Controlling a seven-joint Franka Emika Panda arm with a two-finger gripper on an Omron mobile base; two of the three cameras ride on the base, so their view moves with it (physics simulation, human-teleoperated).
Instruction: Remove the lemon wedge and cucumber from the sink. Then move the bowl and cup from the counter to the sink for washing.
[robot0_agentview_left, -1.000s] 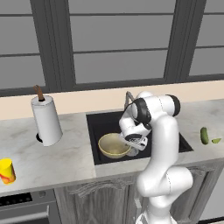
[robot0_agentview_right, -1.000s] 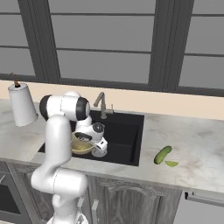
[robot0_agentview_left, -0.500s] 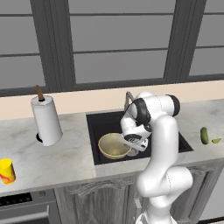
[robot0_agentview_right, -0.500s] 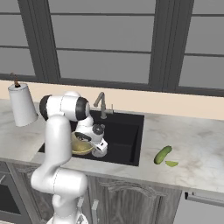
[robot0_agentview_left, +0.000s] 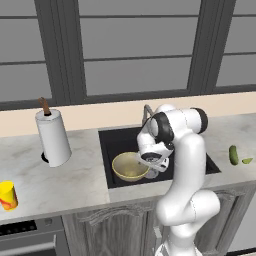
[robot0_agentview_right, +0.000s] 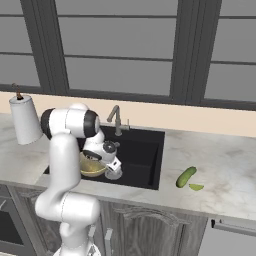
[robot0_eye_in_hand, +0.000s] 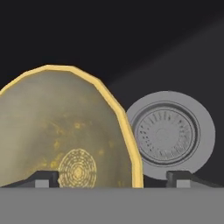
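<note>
Bowl (robot0_agentview_left: 129, 166) sits in the sink (robot0_agentview_left: 112, 142), left half of the basin, upright, mouth up. In the hand view its rim runs between the two finger tips, drain (robot0_eye_in_hand: 170, 133) just past it at 3 o'clock. Gripper (robot0_agentview_left: 152, 161) is over the bowl's right rim, jaws spread wide, nothing held — bowl looks released.

Step in hand, by judgement: clear the bowl, then go for the cup (robot0_agentview_left: 7, 195). To do it well, lift straight up before swinging left — one finger tip reads inside the rim line, so a sideways pull could tip or drag the bowl. Faucet (robot0_agentview_right: 116, 119) stands close behind the wrist; worth keeping clearance there.

Cup is far left on the tabletop (robot0_agentview_left: 60, 182), roughly 9 o'clock from the sink, near the front edge, well apart from the paper towel roll (robot0_agentview_left: 52, 137). Cucumber (robot0_agentview_right: 185, 177) and lemon wedge (robot0_agentview_right: 196, 187) lie on the tabletop at 3 o'clock of the sink, just beside each other.

Materials: bowl is wide, round, tan-olive, speckled inside with a ringed centre. Basin matte black, flat-walled; drain ribbed grey metal. Cup a small yellow cylinder with red marks. Tabletop pale marbled stone.
</note>
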